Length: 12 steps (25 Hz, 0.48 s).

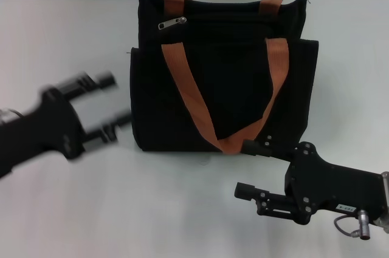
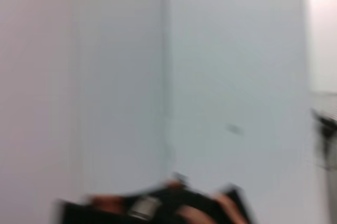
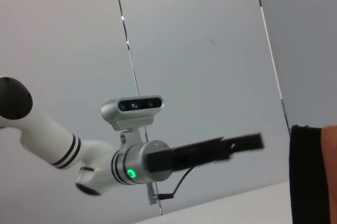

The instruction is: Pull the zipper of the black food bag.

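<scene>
I am seeing the zipper [image 1: 172, 23] untouched on the black food bag [image 1: 225, 70] standing on the worktop [image 1: 182, 209]. Left hand [image 1: 112, 107] is hovering spread beside it; right hand [image 1: 246, 170], also spread, is idling in front.

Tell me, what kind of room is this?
Probably a robotics lab or test bench, not a home. A plain white table stands against bare grey wall panels, holding only a black food bag, with the left hand and right hand on either side of it.
</scene>
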Tool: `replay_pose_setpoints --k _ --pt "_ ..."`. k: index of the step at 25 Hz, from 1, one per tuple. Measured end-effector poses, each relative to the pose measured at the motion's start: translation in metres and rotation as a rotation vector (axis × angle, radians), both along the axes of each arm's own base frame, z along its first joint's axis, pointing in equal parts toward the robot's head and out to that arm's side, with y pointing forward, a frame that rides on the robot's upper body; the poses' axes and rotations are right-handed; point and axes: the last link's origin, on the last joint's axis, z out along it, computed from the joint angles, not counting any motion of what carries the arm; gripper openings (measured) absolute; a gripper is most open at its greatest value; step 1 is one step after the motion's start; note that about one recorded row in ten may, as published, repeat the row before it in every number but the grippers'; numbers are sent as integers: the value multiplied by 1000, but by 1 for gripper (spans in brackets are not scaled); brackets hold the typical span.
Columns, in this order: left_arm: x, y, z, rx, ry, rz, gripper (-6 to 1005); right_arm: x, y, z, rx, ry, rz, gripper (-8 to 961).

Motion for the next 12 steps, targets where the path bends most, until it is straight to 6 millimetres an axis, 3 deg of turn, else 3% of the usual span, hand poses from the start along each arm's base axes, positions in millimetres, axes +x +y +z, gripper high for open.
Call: replay_pose_setpoints --k 4,8,9,12 --pt "-11 20 13 174 -75 159 710 -1 -1 -4 -3 9 -7 716" --pt "-20 41 12 211 -66 291 708 -2 -2 -6 9 14 -10 716" --pt "-22 56 8 203 -35 356 708 -2 -2 -8 18 16 -15 716" --pt "-20 62 3 185 -10 368 707 -2 -2 -9 23 16 -20 715"
